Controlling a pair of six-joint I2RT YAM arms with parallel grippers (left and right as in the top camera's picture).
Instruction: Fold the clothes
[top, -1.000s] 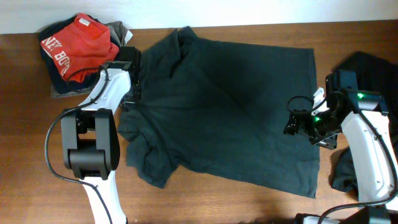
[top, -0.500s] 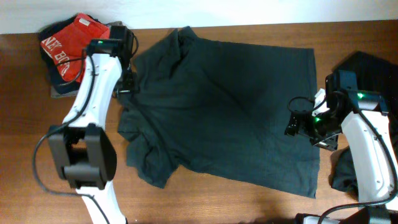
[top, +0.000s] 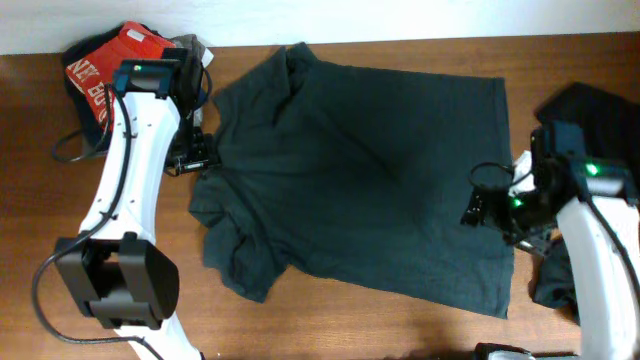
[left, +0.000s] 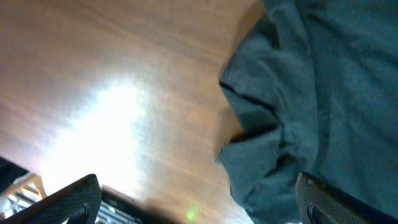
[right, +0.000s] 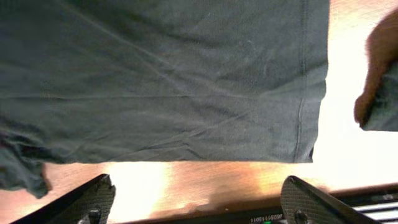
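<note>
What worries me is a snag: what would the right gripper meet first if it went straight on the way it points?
Probably the dark T-shirt, near its hem; the open right gripper points at that edge. Depth is unclear: bare table lies just beside it, so it might touch wood.

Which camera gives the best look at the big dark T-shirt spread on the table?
Overhead. It shows the whole dark T-shirt laid out on the table, from end to end. The left wrist view catches only a rumpled edge of it; the right wrist view shows only a broad lower part, with the stitched edge and one corner.
</note>
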